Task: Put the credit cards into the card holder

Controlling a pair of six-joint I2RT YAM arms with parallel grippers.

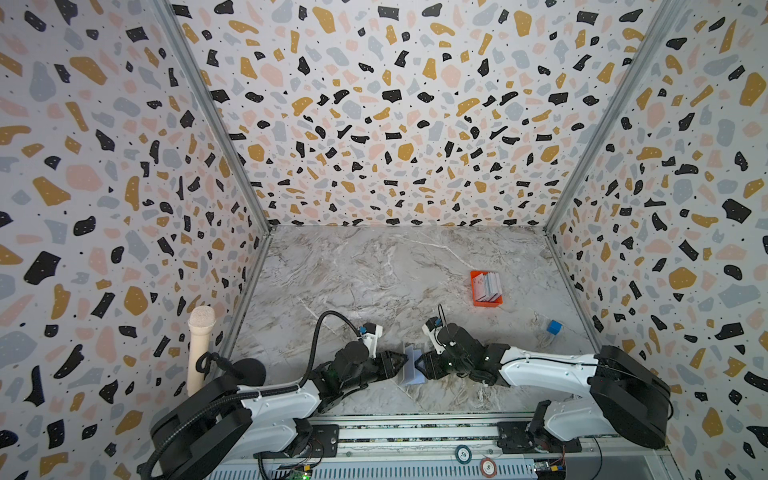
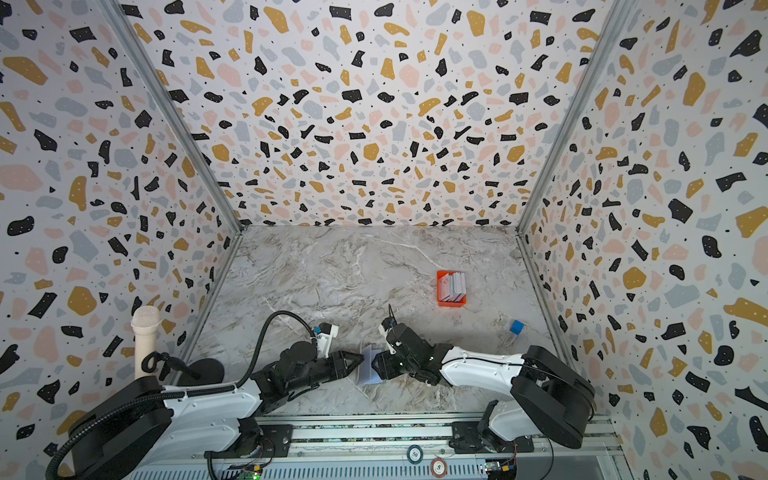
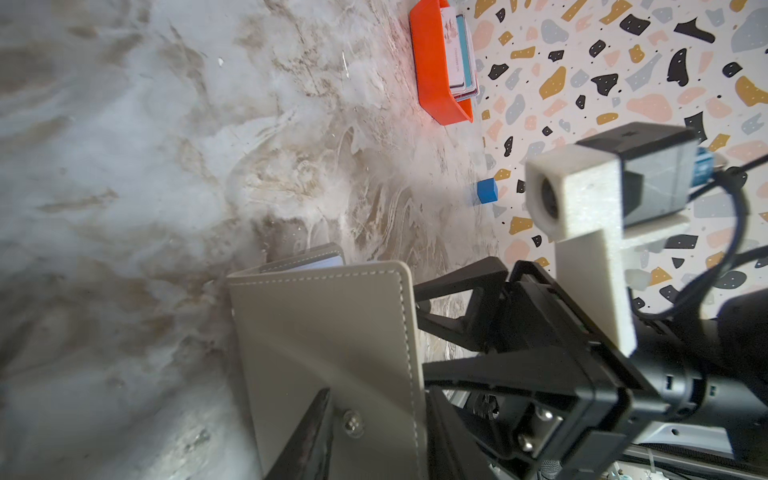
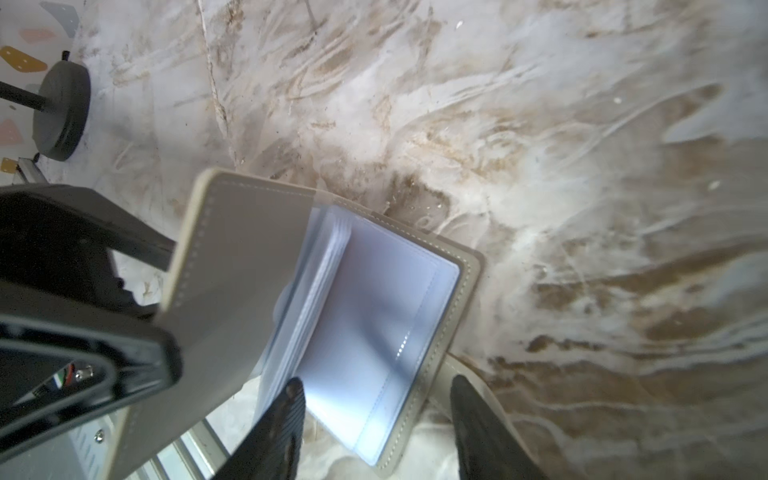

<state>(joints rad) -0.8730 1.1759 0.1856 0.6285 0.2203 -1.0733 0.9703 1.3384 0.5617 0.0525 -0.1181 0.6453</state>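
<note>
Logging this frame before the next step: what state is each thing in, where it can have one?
Grey stitched folding card holder: half open, one cover raised, clear pockets exposed.
Small orange plastic tray: holding the cards.
Whitish credit cards: standing on edge in the tray.
Left hand: part open around the raised cover.
Right hand: fingers astride the flat half; grip unclear.

An orange tray (image 1: pixel 486 303) stands on the marble desk (image 1: pixel 374 270), right of centre, with a blue cube (image 1: pixel 554 327) nearer the desk's right edge. A microphone (image 1: pixel 200 345) stands upright at the left edge. Two poker chips (image 1: pixel 463 454) lie on the front rail (image 1: pixel 415 446).
</note>
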